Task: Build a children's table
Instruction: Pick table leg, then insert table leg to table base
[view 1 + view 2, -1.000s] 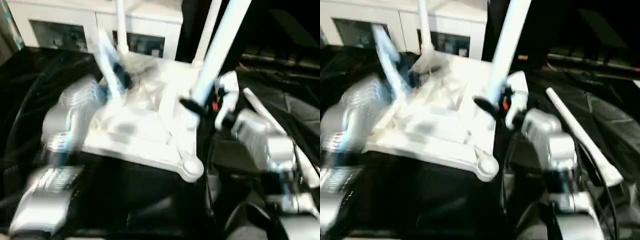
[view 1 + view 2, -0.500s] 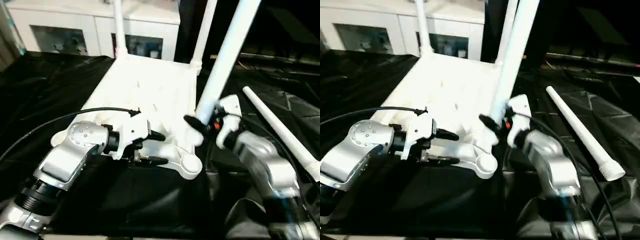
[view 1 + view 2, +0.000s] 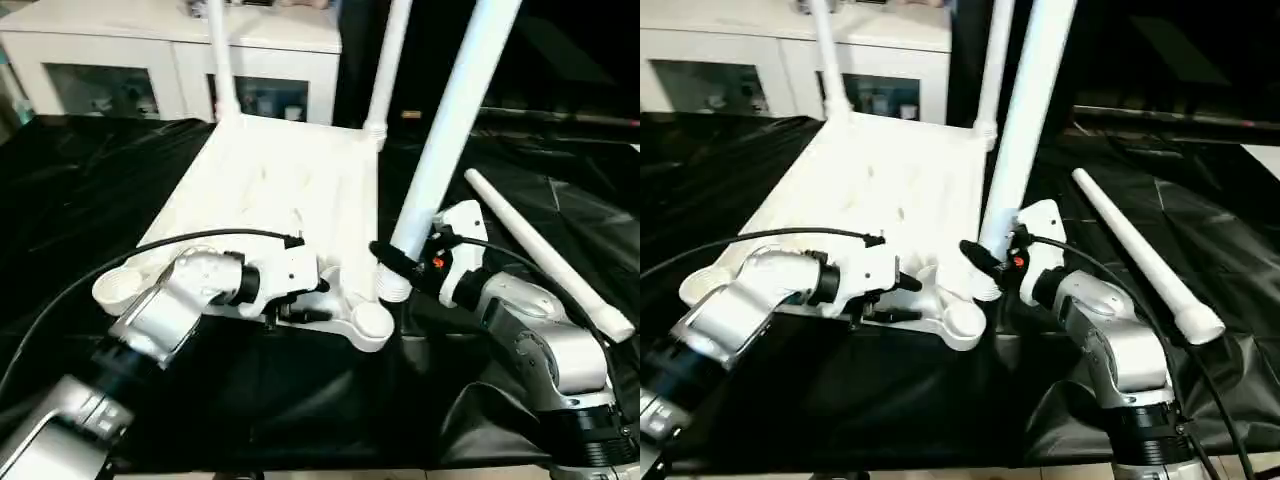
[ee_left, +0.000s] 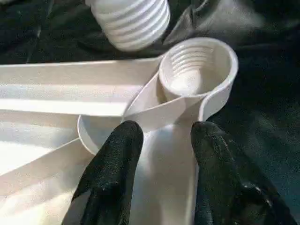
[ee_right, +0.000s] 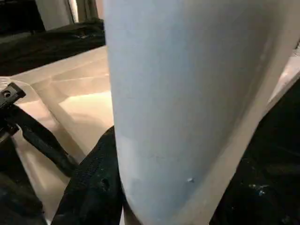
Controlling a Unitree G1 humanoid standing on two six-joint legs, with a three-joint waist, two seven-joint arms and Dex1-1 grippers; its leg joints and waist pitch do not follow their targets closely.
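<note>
— What is seen past the left gripper (image 4: 161, 140)?
— A round threaded corner socket (image 4: 197, 70) of the white tabletop (image 4: 56, 89) is seen, with the rim straddled by the black jaws.
— And above it?
— A leg's ribbed end (image 4: 131, 21) is held just beside the socket, over the black worktop (image 4: 262, 108).

The two head cameras look forward and down from above the near edge of the black work table (image 3: 90, 190), set slightly apart and sharing the tabletop (image 3: 280, 190), both grippers and the cabinet (image 3: 150, 50) behind. The left wrist camera looks along the left gripper (image 4: 161, 138), very close to the tabletop's near corner socket (image 4: 197, 70), also seen from the head. The right wrist camera sits pressed near the held leg (image 5: 178, 103), the tabletop beyond.
</note>
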